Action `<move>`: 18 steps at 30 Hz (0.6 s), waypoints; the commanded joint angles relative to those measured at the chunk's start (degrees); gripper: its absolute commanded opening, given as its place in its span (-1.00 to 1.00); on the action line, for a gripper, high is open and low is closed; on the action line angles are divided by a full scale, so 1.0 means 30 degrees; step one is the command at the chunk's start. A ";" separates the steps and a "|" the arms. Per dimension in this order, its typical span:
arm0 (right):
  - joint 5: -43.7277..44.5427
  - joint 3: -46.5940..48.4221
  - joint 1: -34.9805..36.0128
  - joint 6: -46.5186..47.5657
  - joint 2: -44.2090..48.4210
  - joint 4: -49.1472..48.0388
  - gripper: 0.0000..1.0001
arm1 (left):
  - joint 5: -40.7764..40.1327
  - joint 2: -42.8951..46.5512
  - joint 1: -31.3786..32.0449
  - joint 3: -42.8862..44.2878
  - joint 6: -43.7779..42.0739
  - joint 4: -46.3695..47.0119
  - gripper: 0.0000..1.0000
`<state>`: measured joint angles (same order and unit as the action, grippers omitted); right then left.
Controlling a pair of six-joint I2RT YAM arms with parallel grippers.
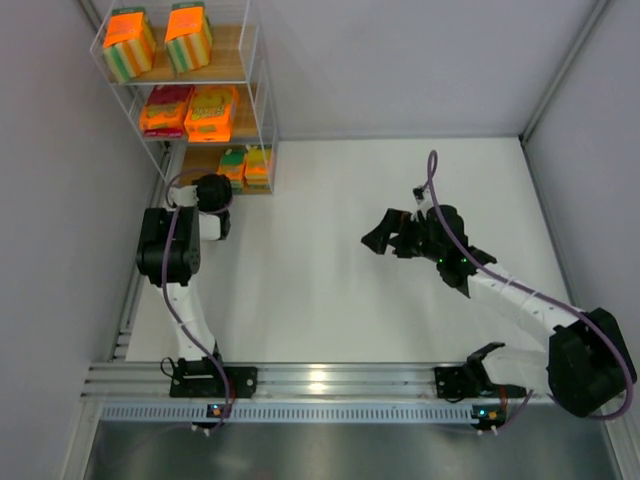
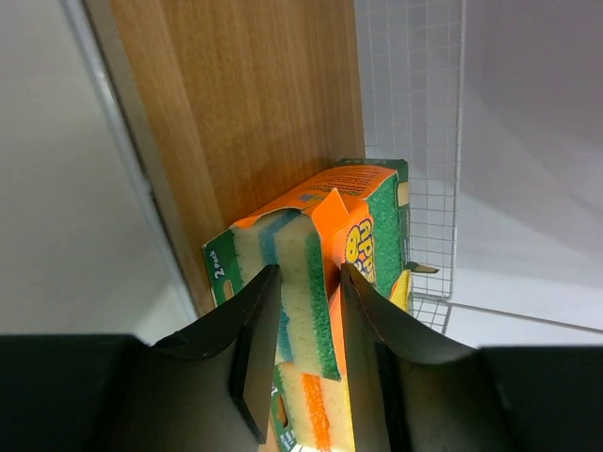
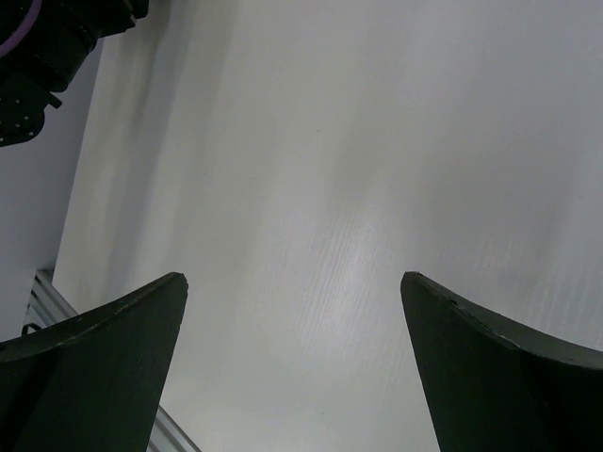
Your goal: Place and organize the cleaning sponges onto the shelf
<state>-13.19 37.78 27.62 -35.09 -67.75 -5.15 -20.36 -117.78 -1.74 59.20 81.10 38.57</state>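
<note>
— What has the left gripper point(image 2: 306, 275) got?
— Its jaws are partly closed, holding nothing, just in front of an orange sponge pack point(image 2: 363, 235). A second pack point(image 2: 311, 414) sits just beside it.
— Where is the first one?
— Straight ahead of the fingers, on the lowest board point(image 2: 254, 113) of the shelf point(image 1: 262, 80). Beyond that are flat packs point(image 1: 212, 112) on the middle board and striped packs point(image 1: 190, 38) on top.
— The right gripper point(image 3: 292, 282)?
— It's spread wide and holds nothing, with bare table point(image 3: 377, 141) ahead of it

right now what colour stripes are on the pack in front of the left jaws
Pale yellow, blue and green stripes on the sponge pack, orange card; left wrist view.
</note>
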 commanded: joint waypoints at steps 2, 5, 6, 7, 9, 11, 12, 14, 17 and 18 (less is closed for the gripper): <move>0.0061 0.0737 -0.0387 0.0037 -0.0590 -0.1419 0.99 | 0.1014 -0.1023 -0.0036 0.1271 0.0094 0.0211 -0.28; -0.0056 0.0825 -0.0446 0.0008 -0.0796 -0.1506 0.99 | 0.1250 -0.1346 -0.0036 0.1594 0.0242 0.0240 -0.31; -0.0056 0.0854 -0.0475 -0.0050 -0.0826 -0.1507 0.99 | 0.1220 -0.1347 -0.0007 0.1653 0.0155 0.0240 -0.30; -0.0114 0.0854 -0.0475 -0.0022 -0.0855 -0.1507 0.99 | 0.1220 -0.1318 -0.0007 0.1683 0.0067 0.0240 -0.30; -0.0115 0.0883 -0.0475 -0.0022 -0.0943 -0.1507 0.99 | 0.1336 -0.1230 -0.0007 0.1654 -0.0081 0.0211 -0.30; -0.0202 0.0971 -0.0504 0.0037 -0.1002 -0.1507 0.99 | 0.1396 -0.0734 -0.0007 0.1216 0.0356 0.0240 -0.26; -0.0232 0.1087 -0.0475 0.0211 -0.1031 -0.1507 0.99 | 0.1396 -0.0442 -0.0036 0.0547 0.0475 0.0269 -0.23; -0.0115 0.1263 -0.0504 0.0242 -0.1031 -0.1303 0.99 | 0.1221 0.0933 -0.0036 -0.0246 0.0099 0.0269 -0.19; -0.0203 0.2111 -0.0592 0.0622 -0.1119 -0.0426 0.99 | 0.0259 0.3889 -0.0036 -0.2967 -0.0226 0.0328 -0.10; -0.0290 0.2839 -0.0592 0.0971 -0.1177 0.0128 0.99 | 0.0166 0.4680 -0.0094 -0.3584 -0.0459 0.0328 -0.08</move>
<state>-13.41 39.99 27.07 -34.44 -71.18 -4.34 -17.37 -112.79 -1.74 52.93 81.82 38.63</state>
